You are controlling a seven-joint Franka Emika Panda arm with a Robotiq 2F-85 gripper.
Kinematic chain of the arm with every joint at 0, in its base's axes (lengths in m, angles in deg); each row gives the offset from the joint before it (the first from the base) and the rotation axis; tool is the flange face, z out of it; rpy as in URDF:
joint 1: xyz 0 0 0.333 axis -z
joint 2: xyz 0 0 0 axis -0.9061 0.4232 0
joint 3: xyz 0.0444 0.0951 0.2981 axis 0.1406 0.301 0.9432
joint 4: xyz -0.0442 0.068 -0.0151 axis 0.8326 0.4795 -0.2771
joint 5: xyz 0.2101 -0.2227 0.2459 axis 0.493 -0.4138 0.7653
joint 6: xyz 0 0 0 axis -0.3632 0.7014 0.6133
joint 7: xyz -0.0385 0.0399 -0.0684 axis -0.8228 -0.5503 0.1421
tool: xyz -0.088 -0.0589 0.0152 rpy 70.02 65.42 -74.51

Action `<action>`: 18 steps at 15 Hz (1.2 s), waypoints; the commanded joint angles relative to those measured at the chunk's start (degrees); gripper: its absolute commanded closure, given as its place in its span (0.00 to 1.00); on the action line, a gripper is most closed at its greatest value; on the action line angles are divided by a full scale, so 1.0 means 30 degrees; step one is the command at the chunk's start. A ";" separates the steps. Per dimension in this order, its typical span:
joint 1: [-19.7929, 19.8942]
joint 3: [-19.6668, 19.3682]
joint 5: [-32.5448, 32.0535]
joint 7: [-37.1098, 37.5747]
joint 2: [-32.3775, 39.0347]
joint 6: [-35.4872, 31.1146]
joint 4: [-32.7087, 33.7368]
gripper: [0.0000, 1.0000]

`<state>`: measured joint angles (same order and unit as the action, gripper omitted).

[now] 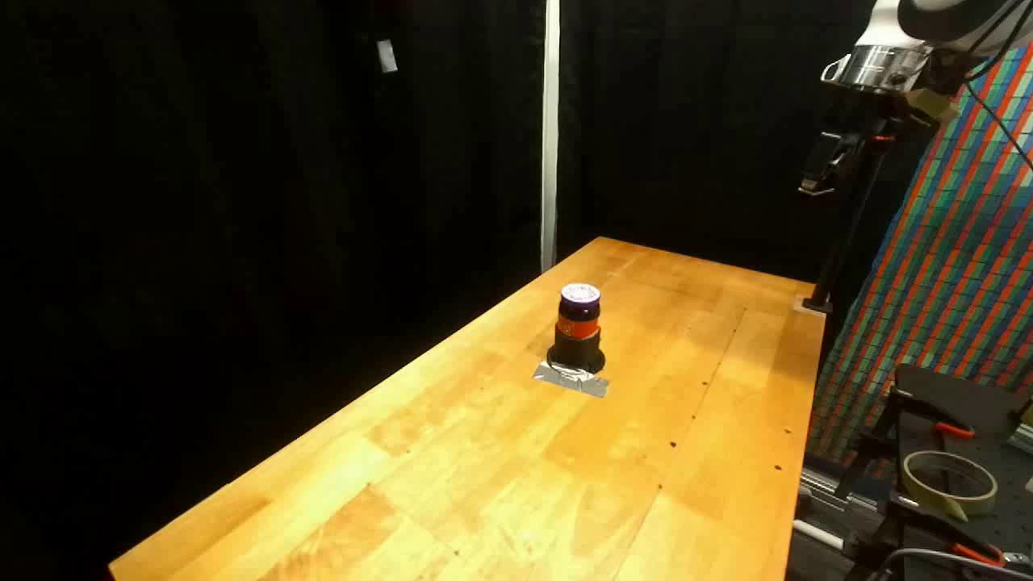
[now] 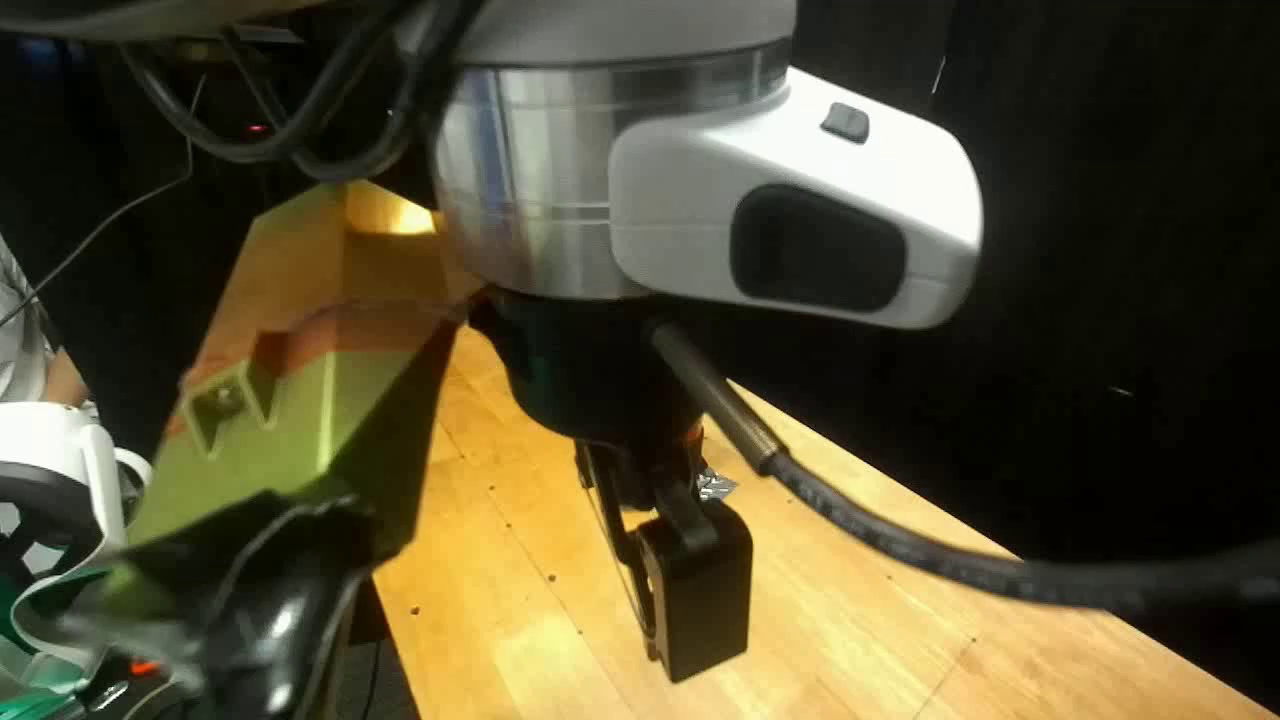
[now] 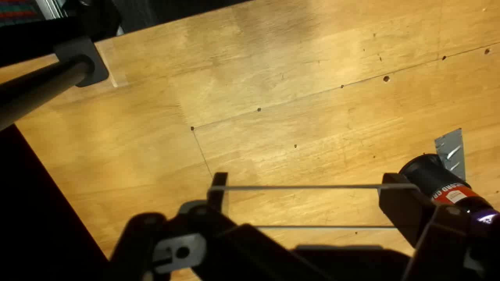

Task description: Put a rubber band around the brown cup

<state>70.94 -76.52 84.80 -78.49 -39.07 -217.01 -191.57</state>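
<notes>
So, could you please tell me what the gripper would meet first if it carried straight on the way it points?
Probably the wooden tabletop: the gripper points down at it, and the red-labelled jar appears off to one side in the wrist view, though depth is unclear.

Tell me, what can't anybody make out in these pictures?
Wrist view: brown cup, partly covered by the gripper and cut off by the right edge.
In an exterior view: lettering on its white lid, too small to read.
In an exterior view: most of the cup and part of the silver tape, hidden behind the gripper.
</notes>
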 commanded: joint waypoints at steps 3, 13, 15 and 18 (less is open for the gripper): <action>0.0499 0.0485 0.0225 -0.0158 0.0029 0.0053 0.0150 0.00; -0.1297 0.6696 -0.2302 0.6851 0.2990 0.0099 0.2956 0.00; -0.1861 0.7909 -0.3178 0.8545 0.4398 0.0344 0.4309 0.00; -0.2810 0.9000 -0.3761 1.0620 0.6638 0.0097 0.6357 0.00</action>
<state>64.27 -51.48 75.92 -52.01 -26.49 -217.00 -180.21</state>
